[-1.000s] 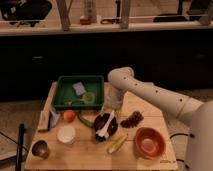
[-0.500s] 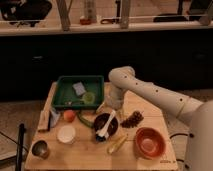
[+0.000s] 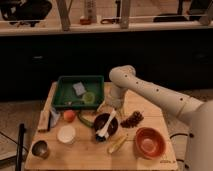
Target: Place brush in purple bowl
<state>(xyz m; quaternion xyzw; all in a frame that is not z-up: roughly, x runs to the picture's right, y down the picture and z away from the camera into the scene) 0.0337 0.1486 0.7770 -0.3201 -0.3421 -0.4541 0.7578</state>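
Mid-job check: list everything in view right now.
brush: one, white, lying across the purple bowl
purple bowl: one, near-black, centre
orange bowl: one, front right
tray: one, green, back left
sponge: one, grey-blue, in tray
round item: one, yellow-green, in tray
ball: one, orange, in front of tray
white cup: one, front left
metal cup: one, front-left corner
oblong item: one, pale yellow, left of orange bowl
cluster: one, dark red, right of purple bowl
table: one, wooden
arm: one, white
hand: one, above purple bowl's back edge, open, empty
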